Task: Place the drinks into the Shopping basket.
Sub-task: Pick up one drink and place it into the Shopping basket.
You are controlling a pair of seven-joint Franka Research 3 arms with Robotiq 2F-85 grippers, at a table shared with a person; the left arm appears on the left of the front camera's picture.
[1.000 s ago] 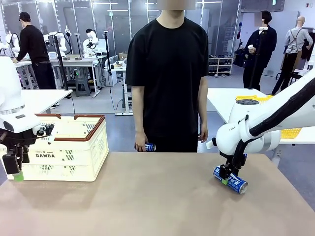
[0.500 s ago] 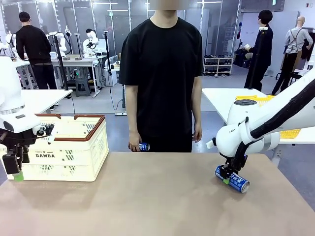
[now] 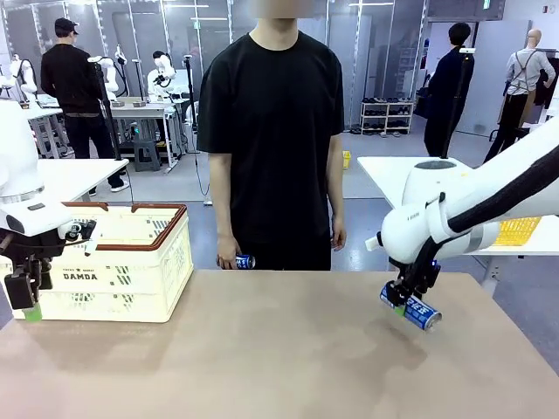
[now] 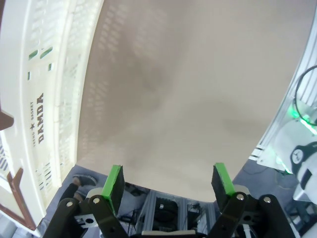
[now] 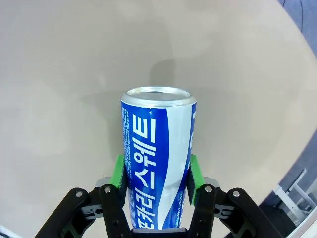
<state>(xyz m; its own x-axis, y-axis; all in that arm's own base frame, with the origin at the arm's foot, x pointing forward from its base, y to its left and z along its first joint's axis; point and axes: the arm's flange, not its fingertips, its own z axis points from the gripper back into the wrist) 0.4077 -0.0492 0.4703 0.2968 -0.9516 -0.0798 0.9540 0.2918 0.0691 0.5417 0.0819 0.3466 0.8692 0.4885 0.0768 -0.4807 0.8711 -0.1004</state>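
Right gripper [image 3: 404, 297] pinches the blue can [image 3: 417, 312] at 4 o'clock, aloft for carrying. Left gripper [image 4: 168, 181] hangs spread by the Shopping basket [image 3: 131, 262].

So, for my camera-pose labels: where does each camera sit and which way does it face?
Front view: between the arms, facing across the table at the person; left gripper and right gripper show.
Left wrist view: on that wrist, facing table and Shopping basket; open left gripper shows.
Right wrist view: on that wrist, facing the table; right gripper, shut on the blue can, shows.
Shared: front and right wrist both show that can.
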